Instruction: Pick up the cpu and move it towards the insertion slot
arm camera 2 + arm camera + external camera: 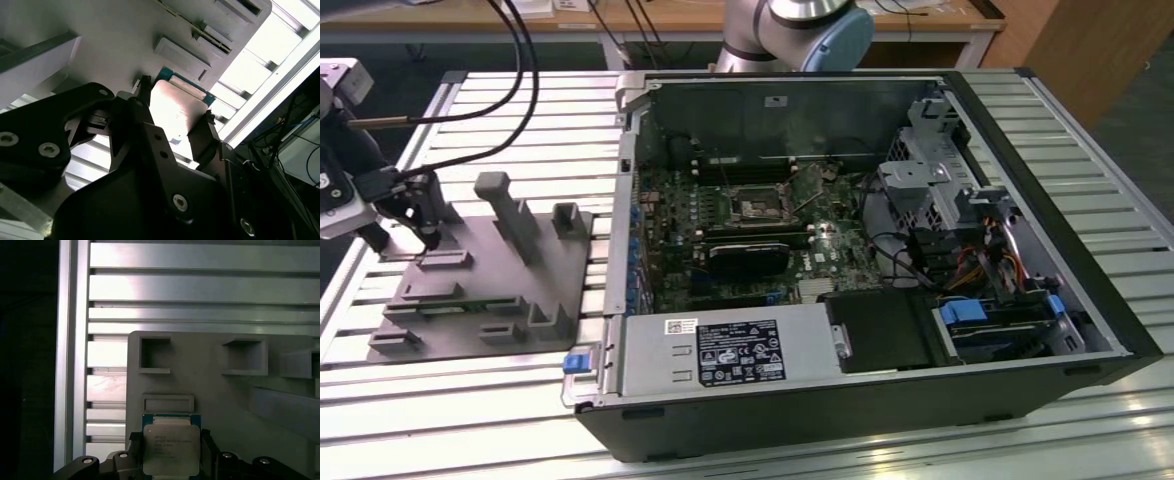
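1. One step looks done: the gripper (pixel 170 436) is clamped on two edges of the cpu (pixel 171 454).
2. The cpu sits at the grey fixture (pixel 494 290) (lifted or not, cannot tell).
3. The insertion slot (pixel 758 207) is well apart, so the whole carry is left.

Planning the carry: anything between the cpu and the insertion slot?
Yes. The cpu is over the grey fixture; in the exterior view its upright posts and the case wall stand between it and the insertion slot.
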Controlling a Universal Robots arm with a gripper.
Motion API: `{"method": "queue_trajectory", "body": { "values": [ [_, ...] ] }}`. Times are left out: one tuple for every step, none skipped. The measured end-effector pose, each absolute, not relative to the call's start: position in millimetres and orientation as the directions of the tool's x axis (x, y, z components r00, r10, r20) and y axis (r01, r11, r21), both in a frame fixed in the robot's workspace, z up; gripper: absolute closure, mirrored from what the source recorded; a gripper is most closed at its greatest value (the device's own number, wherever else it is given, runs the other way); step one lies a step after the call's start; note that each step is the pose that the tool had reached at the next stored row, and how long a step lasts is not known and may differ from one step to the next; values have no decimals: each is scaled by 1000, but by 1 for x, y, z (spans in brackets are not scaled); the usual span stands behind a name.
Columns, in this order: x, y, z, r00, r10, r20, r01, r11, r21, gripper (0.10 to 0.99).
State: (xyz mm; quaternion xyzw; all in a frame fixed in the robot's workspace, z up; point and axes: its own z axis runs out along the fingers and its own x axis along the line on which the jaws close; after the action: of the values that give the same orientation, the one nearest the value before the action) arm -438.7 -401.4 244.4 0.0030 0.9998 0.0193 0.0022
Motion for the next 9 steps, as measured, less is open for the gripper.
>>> {"method": "queue_trajectory", "body": {
  "values": [
    [-439,-401,246,-1000,6,-4,6,999,39,541],
    [-439,-401,247,-1000,6,-4,6,999,39,541],
    [-439,-401,248,-1000,6,-4,6,999,39,541],
    [-439,-401,250,-1000,6,-4,6,999,39,541],
    [-439,-401,252,-1000,6,-4,6,999,39,541],
    [-439,-401,253,-1000,6,-4,6,999,39,541],
    [-439,-401,255,-1000,6,-4,6,999,39,541],
    [-439,-401,256,-1000,6,-4,6,999,39,541],
    [-439,-401,256,-1000,6,-4,6,999,39,541]
  ]
}}
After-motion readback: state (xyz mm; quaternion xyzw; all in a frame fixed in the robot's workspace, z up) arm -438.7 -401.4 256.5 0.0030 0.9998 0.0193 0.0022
